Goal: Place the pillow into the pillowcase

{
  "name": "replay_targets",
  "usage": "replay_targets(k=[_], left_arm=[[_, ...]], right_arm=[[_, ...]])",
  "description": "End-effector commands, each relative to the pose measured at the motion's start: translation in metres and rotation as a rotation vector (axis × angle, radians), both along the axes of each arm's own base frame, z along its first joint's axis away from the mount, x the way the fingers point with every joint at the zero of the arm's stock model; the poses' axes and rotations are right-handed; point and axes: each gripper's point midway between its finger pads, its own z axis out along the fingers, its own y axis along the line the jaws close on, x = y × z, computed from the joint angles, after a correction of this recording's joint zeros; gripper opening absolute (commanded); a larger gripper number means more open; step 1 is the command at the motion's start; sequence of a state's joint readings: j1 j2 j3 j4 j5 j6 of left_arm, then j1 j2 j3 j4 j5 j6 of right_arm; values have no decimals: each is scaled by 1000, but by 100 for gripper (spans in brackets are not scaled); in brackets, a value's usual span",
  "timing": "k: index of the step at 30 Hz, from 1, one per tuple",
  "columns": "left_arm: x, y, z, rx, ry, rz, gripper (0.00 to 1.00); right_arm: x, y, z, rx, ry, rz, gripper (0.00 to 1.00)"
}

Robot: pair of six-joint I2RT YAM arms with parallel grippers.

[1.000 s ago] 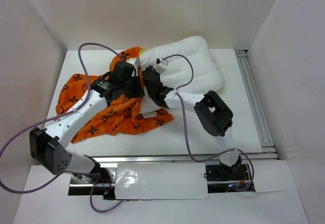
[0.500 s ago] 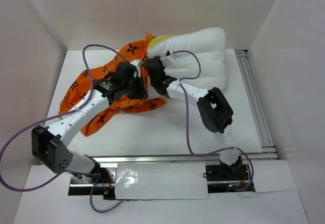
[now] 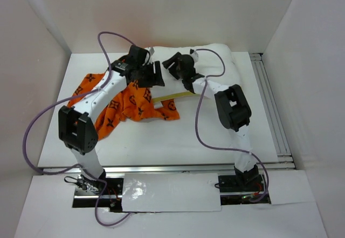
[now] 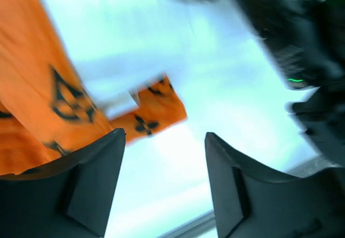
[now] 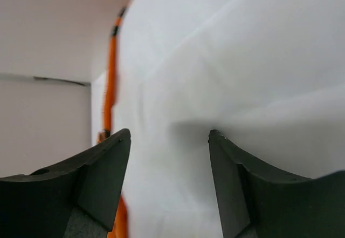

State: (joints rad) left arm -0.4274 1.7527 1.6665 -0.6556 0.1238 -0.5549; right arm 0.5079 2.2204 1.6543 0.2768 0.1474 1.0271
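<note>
The white pillow (image 3: 218, 68) lies at the back of the table, its pale yellow seam (image 3: 175, 96) showing at its near left corner. The orange pillowcase (image 3: 126, 104) with dark motifs lies crumpled to the left, its right end against that corner. My left gripper (image 3: 157, 78) hangs open above where the two meet. In the left wrist view this gripper (image 4: 164, 134) has nothing between its fingers, with the pillowcase (image 4: 38, 81) at left. My right gripper (image 3: 168, 65) is open beside it. In the right wrist view it (image 5: 169, 133) faces the pillow (image 5: 237, 70).
White walls (image 3: 43, 38) enclose the table on the left, back and right. A metal rail (image 3: 272, 103) runs along the right side and another (image 3: 178, 168) along the near edge. Purple cables (image 3: 199, 130) loop from both arms.
Both grippers have opened and let go of the fabric they held shut. Both arms swung toward the back of the table. Pillow and pillowcase have dropped from lifted to lying flat.
</note>
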Motion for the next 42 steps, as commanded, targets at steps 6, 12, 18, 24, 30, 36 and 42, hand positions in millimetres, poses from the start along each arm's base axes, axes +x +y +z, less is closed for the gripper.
replay_targets(k=[6,12,18,24,30,36,42], left_arm=[[60,37,7,-33,-3,40,86],[113,70,-5,23,-3,153,86],[171,75,-24,56,-88,205,88],[219,77,-47,67,-197,262,88],[237,92,-55,44,-213,361,75],[212,72,-96,-8,-102,244,64],[155,65,-136,114,59,217,44]], right_arm=[[-7,-51,25,-165,-108,311,73],[6,-66,58,-505,-314,420,77],[50,-62,57,-662,-459,497,88],[100,-52,13,-853,-559,465,100],[125,-37,-21,-823,-613,470,98],[49,-19,-94,-752,-400,660,88],[-28,-16,-112,-753,-238,780,82]])
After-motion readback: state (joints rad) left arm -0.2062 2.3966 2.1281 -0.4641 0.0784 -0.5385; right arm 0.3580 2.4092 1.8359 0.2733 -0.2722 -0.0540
